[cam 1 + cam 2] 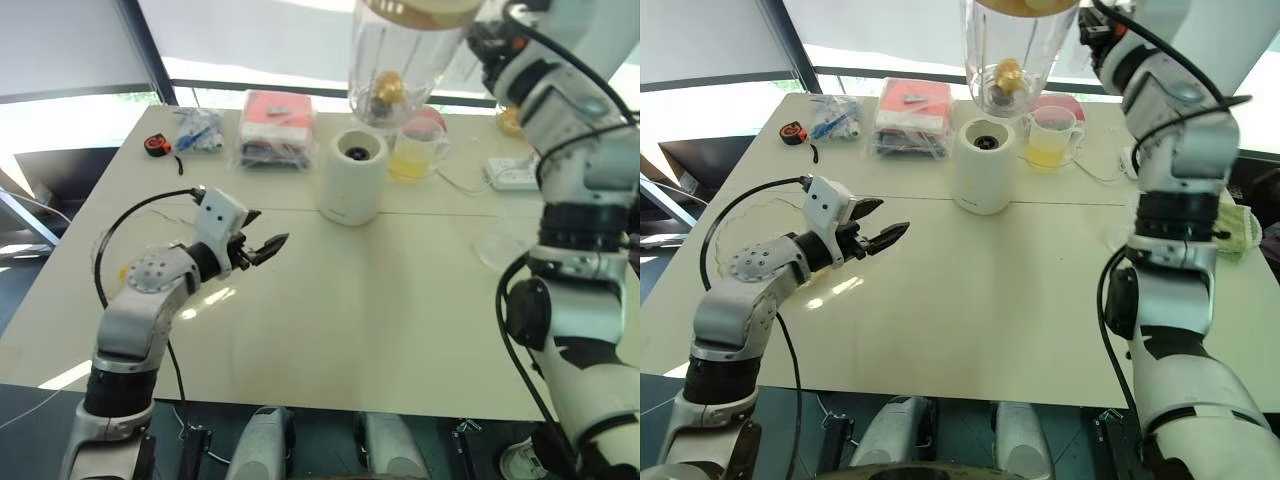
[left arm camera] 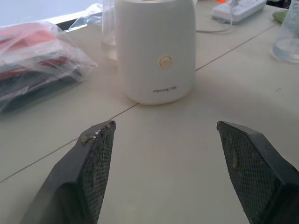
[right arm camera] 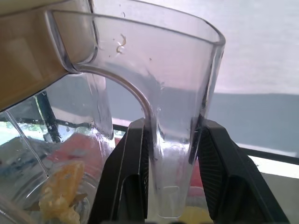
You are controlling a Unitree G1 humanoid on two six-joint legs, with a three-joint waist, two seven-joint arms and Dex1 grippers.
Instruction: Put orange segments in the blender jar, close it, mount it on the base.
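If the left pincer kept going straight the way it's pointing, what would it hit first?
Most likely the white blender base, which sits dead ahead between the open left pincer's fingers; only bare table lies between, though depth is hard to judge.

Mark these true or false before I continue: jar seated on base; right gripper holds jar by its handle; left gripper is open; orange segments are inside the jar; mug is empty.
1. The blender jar is seated on the base: false, it hangs above it.
2. The right gripper clamps the jar's handle: true.
3. The left gripper is open and empty: true.
4. Orange segments lie in the jar: true.
5. The mug is empty: false, it holds yellow liquid.
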